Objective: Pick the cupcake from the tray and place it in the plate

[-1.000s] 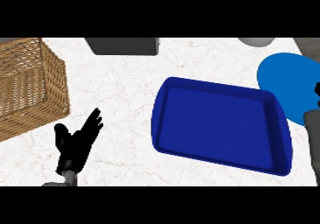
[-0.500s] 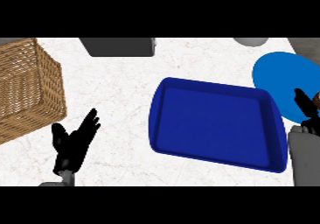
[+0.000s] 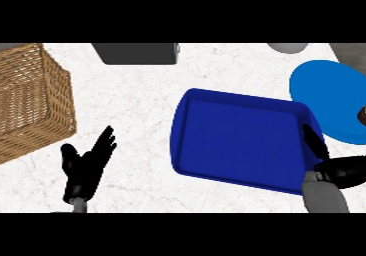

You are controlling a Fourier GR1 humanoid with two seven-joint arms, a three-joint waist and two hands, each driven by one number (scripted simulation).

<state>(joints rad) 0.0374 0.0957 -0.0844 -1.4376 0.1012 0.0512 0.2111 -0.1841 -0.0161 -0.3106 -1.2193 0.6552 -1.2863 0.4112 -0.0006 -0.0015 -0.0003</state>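
The cupcake (image 3: 365, 115), brown with a pale top, stands on the right part of the round blue plate (image 3: 326, 95), half cut off by the view's right edge. The dark blue tray (image 3: 241, 135) lies left of the plate and holds nothing. My right hand (image 3: 347, 170) is below the plate at the tray's right corner, apart from the cupcake, with one straight finger (image 3: 313, 141) pointing up along the tray's rim. My left hand (image 3: 86, 165) rests open, fingers up, at the lower left.
A wicker basket (image 3: 23, 100) fills the left side. A grey box (image 3: 134, 52) sits at the counter's back, and a grey rounded object (image 3: 289, 47) shows at the top right. White marble counter lies between basket and tray.
My right hand has let go of the cupcake and drawn back down toward me; the cupcake stays on the plate. The left hand has not moved.
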